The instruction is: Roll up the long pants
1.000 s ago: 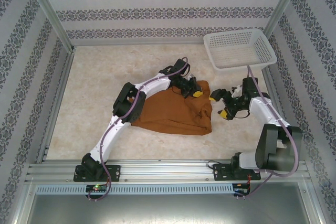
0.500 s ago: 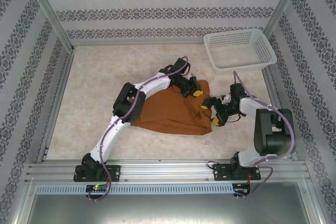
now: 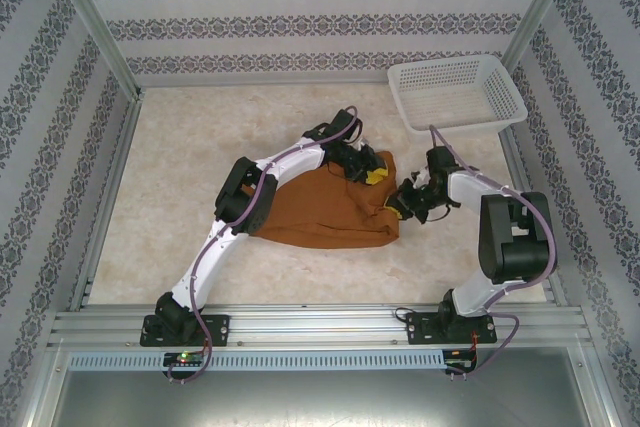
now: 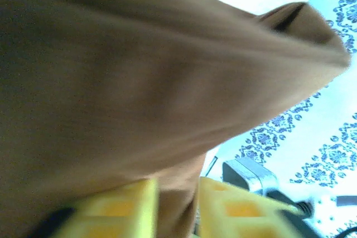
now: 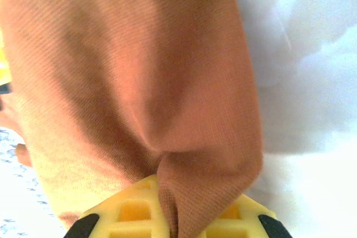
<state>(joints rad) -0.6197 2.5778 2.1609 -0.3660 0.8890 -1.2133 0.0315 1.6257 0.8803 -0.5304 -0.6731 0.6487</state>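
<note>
My two bases sit bolted at the near edge of the table point(image 3: 180, 177), and both arms reach from there toward the middle.

My right arm rises from its base and curls back inward, bringing the right gripper point(image 3: 402, 201) to the right end of the pants point(image 3: 320, 215). Its jaws are clenched on the cloth. In the right wrist view a fold of the pants point(image 5: 139, 71) runs down into the right gripper point(image 5: 167, 213) and is pinched between the yellow fingers point(image 5: 125, 215). The rest of the cloth spreads away above them over the pale table.

My left arm stretches across the left part of the pants. The left gripper point(image 3: 368, 171) sits at their far right corner, near the right gripper and a little farther from me. In the left wrist view the yellow fingers point(image 4: 111, 215) stand somewhat apart, and a strip of the pants point(image 4: 139, 82) hangs through the left gripper point(image 4: 177, 213). That picture is blurred, so I cannot tell whether these jaws press the cloth or have let it go.

The pants lie as a rust-brown folded heap at the middle of the table, bunched at the right end where both grippers meet them.

Beyond, toward the far right corner, a white mesh basket point(image 3: 462, 117) stands apart from the pants, with the patterned wall point(image 3: 300, 27) behind.
</note>
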